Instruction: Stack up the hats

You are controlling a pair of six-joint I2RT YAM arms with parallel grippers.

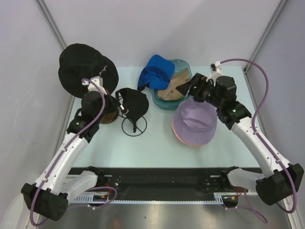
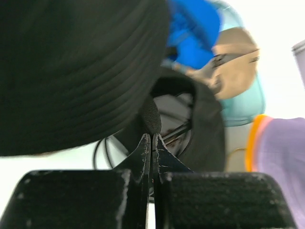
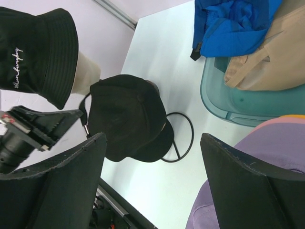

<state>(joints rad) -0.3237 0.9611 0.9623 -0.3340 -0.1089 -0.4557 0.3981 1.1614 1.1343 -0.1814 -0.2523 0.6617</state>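
A black bucket hat (image 1: 86, 69) with white lettering (image 3: 14, 67) sits on a cream mannequin head (image 3: 86, 71) at the far left. Beside it a black cap (image 1: 132, 101) rests on a wire stand (image 1: 134, 127). My left gripper (image 1: 118, 106) is shut on that cap's thin strap (image 2: 151, 114). A blue cap (image 1: 157, 71) and a tan cap (image 1: 174, 88) lie in a teal bin (image 1: 159, 102). A lavender bucket hat (image 1: 195, 118) tops a pile with a pink rim (image 1: 188, 140) and an orange brim (image 2: 252, 143). My right gripper (image 1: 183, 88) hangs open over the bin's near edge, holding nothing.
Grey walls and metal posts close in the table on the left, back and right. A black rail (image 1: 167, 179) runs along the near edge between the arm bases. Purple cables (image 1: 257, 90) loop off both arms.
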